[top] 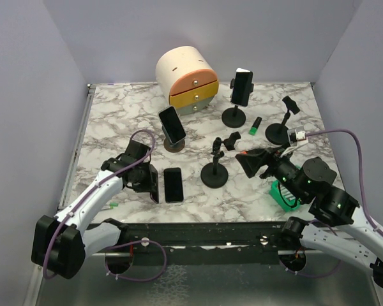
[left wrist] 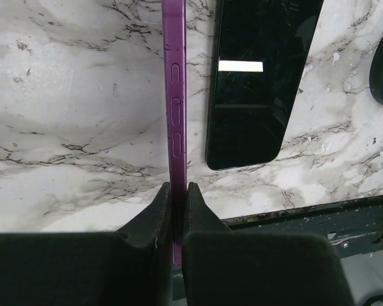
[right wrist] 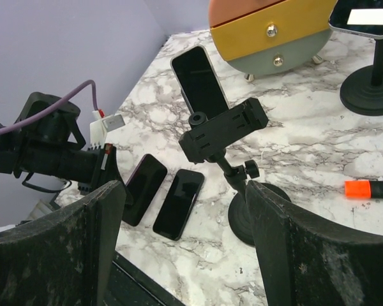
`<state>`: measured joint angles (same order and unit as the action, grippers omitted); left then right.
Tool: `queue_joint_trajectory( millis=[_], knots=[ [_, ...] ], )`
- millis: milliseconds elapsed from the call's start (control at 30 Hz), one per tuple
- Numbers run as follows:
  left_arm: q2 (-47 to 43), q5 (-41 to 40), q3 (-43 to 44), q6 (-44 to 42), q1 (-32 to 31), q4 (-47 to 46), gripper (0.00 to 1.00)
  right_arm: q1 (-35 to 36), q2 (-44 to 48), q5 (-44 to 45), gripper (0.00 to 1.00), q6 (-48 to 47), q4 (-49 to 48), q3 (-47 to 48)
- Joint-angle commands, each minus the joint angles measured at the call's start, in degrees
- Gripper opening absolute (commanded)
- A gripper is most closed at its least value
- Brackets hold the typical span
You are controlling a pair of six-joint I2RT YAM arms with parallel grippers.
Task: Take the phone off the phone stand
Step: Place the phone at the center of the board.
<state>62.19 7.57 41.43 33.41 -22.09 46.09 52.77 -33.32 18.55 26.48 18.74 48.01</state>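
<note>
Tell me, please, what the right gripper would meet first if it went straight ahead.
Probably the empty phone stand, its clamp centred ahead of the open right gripper; depth is unclear.

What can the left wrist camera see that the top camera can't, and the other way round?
Only the left wrist: the purple phone's side buttons. Only the top: the drawer box, a mounted phone, the right end effector. Both: the left end effector pinching the purple phone, beside the black phone lying flat on the marble table.
</note>
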Motion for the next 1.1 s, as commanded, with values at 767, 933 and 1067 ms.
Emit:
queue_joint_trajectory(
  millis=[767,933,1067],
  knots=[
    [3.6,3.0,-0.7,1.3,0.3,-5.9,0.04,0.0,-1.1,-0.6,0.82,0.2,-1.1,-0.8],
    [4.2,3.1,-0.7,1.2,0.3,-5.9,0.07,-0.1,-1.1,-0.5,0.82,0.3,-1.3,-1.1],
    [4.6,3.6,-0.9,1.3,0.2,-6.1,0.14,0.0,-1.2,-0.7,0.82,0.3,-1.4,-1.1]
  ],
)
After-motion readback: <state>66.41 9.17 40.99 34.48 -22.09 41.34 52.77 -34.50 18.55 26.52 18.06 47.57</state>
